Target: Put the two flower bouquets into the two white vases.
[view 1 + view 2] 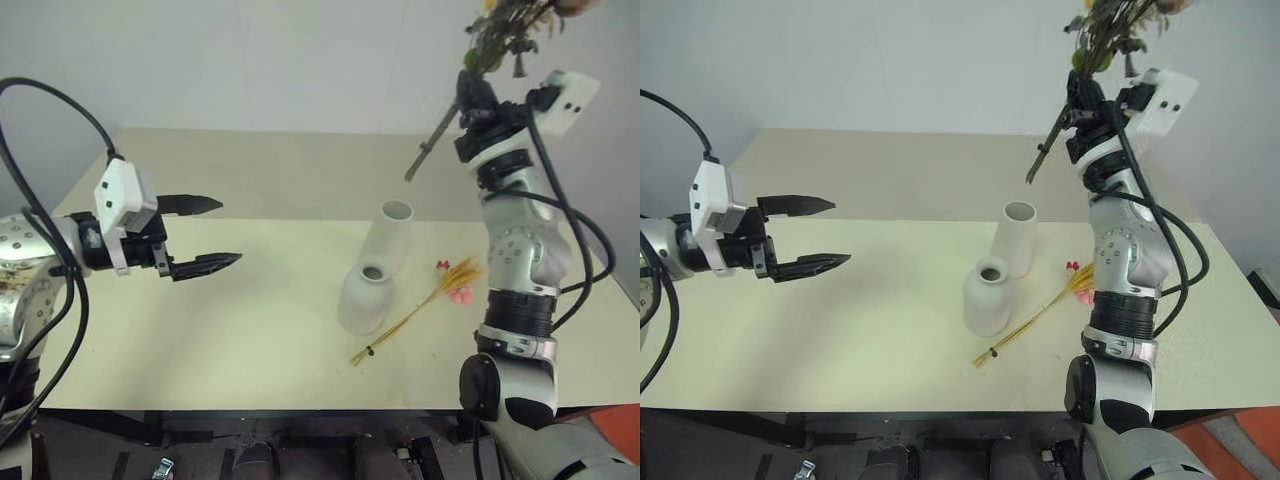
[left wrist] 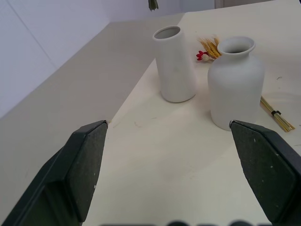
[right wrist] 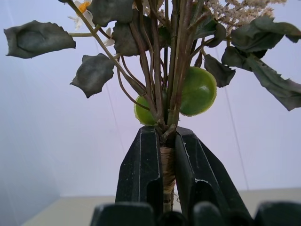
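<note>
Holding the full bouquet (image 1: 500,35) high above the far right of the tabletop (image 1: 250,330), my right hand (image 3: 164,155) has both fingers pressed against the wrapped stems. The flower heads point up and the stem ends slant down toward the vases. In the right wrist view I see dark green-grey leaves and two round green pieces just above the fingertips.

My left hand (image 1: 205,235) hangs over the left side of the tabletop, fingers spread wide, gripping nothing, aimed at the vases.

The tall vase (image 1: 388,240) and the short round vase (image 1: 365,295) stand upright near the middle, just beside each other, the tall one farther back. The wheat bunch (image 1: 430,300) lies flat on the tabletop just right of them, blossoms away from me.
</note>
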Controlling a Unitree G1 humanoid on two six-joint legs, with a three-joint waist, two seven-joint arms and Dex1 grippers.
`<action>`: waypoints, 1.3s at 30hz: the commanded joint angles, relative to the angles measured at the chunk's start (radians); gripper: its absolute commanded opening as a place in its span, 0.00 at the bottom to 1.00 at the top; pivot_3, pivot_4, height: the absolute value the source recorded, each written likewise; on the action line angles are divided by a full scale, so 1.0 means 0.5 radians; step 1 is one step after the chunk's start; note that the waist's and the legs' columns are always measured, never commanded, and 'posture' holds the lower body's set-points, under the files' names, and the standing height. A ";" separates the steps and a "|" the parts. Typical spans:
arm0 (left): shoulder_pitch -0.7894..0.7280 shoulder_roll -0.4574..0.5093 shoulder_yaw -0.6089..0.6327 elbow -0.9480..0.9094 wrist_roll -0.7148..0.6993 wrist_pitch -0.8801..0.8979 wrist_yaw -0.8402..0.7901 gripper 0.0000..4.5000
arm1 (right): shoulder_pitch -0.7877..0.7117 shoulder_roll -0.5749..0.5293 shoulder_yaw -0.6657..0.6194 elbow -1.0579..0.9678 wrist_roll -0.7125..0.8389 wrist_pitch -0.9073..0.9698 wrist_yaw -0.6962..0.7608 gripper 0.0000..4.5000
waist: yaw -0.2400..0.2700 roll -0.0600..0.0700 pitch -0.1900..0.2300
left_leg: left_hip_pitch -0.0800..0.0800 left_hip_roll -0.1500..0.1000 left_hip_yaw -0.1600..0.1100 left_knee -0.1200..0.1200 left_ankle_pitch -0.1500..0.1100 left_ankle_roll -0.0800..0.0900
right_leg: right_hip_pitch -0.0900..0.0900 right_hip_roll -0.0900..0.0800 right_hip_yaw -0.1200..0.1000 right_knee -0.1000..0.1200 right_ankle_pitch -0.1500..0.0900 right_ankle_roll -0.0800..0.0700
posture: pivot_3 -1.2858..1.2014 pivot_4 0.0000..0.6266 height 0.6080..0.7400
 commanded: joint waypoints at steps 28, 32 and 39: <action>0.041 0.042 0.119 -0.075 -0.038 0.009 0.035 1.00 | 0.438 -0.083 0.315 -0.307 -0.001 -0.004 0.317 0.85 | 0.000 0.000 0.000 | 0.000 0.000 0.000 -0.001 0.000 0.000 | 0.000 0.000 0.000 0.000 -0.002 0.000 | 0.52 0.24 1.00; 0.022 0.021 0.093 -0.048 -0.023 -0.019 0.035 1.00 | 0.598 -0.190 0.351 -0.465 -0.046 0.051 0.351 1.00 | 0.006 0.000 0.000 | 0.000 0.000 0.000 -0.001 0.000 0.000 | 0.000 0.000 0.000 0.000 -0.002 0.001 | 0.52 0.24 1.00; -0.039 -0.019 0.029 0.007 -0.006 -0.050 0.031 1.00 | 0.726 -0.465 0.363 -0.682 -0.008 0.324 0.446 1.00 | 0.008 0.000 0.000 | 0.001 0.000 0.001 -0.001 0.000 0.000 | 0.000 0.000 0.000 -0.001 -0.005 0.007 | 0.52 0.24 1.00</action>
